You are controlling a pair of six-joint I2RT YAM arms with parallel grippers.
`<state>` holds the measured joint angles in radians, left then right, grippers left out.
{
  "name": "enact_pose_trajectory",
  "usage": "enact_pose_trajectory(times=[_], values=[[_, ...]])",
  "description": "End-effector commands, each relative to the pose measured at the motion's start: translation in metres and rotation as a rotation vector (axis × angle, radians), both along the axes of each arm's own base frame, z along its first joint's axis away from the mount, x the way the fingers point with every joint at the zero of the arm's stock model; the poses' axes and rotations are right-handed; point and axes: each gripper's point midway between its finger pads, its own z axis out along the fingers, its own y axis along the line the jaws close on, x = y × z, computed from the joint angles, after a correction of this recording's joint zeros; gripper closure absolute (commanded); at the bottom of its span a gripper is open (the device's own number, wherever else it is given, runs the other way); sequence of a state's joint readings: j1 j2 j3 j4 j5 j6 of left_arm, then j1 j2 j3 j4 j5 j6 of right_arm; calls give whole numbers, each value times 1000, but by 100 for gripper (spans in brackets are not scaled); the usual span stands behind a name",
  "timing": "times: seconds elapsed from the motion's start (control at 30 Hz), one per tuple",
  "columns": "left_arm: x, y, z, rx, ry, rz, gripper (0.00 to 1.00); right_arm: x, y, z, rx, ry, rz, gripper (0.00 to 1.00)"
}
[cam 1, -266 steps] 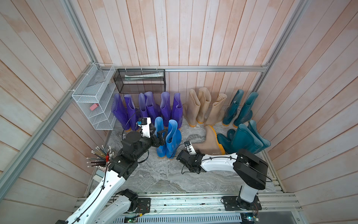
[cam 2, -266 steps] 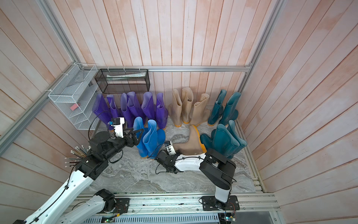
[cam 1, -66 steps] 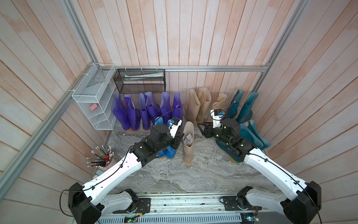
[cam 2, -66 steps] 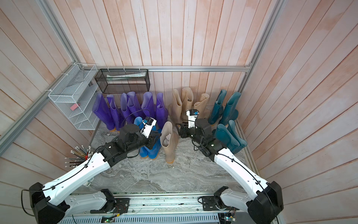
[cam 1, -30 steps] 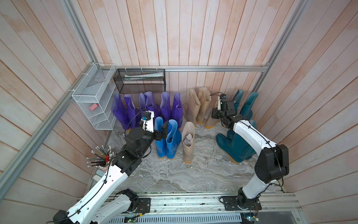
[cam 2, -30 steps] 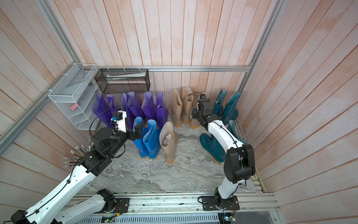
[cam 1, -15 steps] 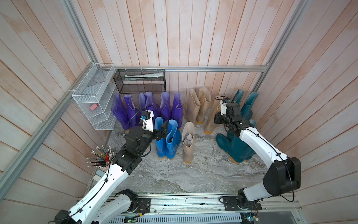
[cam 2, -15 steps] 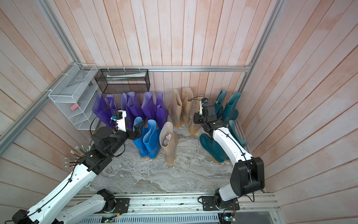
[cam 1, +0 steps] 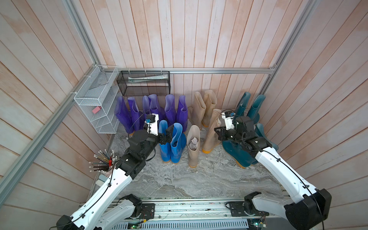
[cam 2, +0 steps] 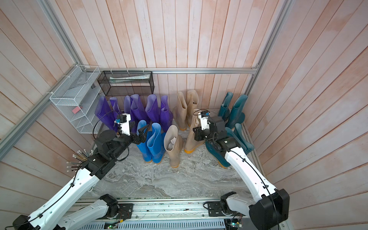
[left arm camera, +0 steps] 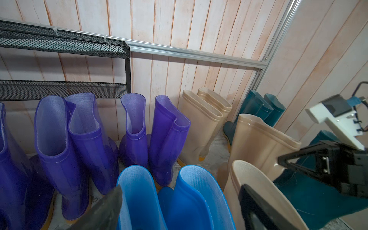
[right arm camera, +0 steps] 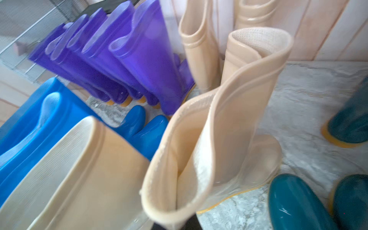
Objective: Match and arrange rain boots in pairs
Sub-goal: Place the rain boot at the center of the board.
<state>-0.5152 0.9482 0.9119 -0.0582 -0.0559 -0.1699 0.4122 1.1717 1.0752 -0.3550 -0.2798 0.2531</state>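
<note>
Top views, both: marble floor, boots sorted by colour along the back wall: purple boots, a beige pair, teal boots. A blue pair stands in front.

One stuffed beige boot stands alone and upright just beside the blue pair, toe toward the back wall.

My right gripper is clamped on the top of its likely mate, the held beige boot. Its long axis is tilted: the top leans toward my right wrist, the orange-edged sole is low by the floor. Touching or not, I cannot tell.

The stuffed boot lies to my left of the held one, near, with a gap between. My right arm is the nearer.

Right wrist view: cuff folded nearly flat where I pinch it.

My left gripper hangs with jaws apart at the blue shafts, holding nothing.

Judgement: carry the held boot left, stand it upright, toes parallel.
</note>
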Motion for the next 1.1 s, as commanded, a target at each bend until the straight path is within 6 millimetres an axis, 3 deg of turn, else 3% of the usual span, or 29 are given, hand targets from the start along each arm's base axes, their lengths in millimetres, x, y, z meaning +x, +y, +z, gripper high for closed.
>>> enact_pose_trajectory(times=[0.0, 0.17, 0.33, 0.4, 0.47, 0.5, 0.6, 0.73, 0.9, 1.07], values=[[1, -3, -4, -12, 5, -13, 6, -30, 15, 14, 40, -14, 124, 100], [0, -4, -2, -24, 3, -26, 8, -63, 8, 7, 46, 27, 154, 100], [-2, -7, 0, -40, -2, -45, 10, -88, -11, -20, -8, 117, 122, 97], [-3, -11, 2, -48, -3, -67, 11, -95, -17, -20, -23, 121, 106, 97], [-4, -15, 4, -62, -2, -88, 13, -98, -24, -11, -33, 105, 76, 88], [-5, -18, 7, -71, -3, -105, 13, -97, -29, -5, -43, 92, 54, 77], [-7, -30, 16, -78, 1, -165, 16, -98, -39, 12, -70, 60, 14, 70], [-8, -50, 26, -54, 26, -242, 17, -86, -50, 32, -101, 1, -58, 49], [-7, -85, 20, 58, 80, -305, 17, -56, -63, 46, -158, -32, -183, 38], [0, -104, 5, 158, 129, -314, 16, -37, -51, 44, -132, 7, -193, 30]])
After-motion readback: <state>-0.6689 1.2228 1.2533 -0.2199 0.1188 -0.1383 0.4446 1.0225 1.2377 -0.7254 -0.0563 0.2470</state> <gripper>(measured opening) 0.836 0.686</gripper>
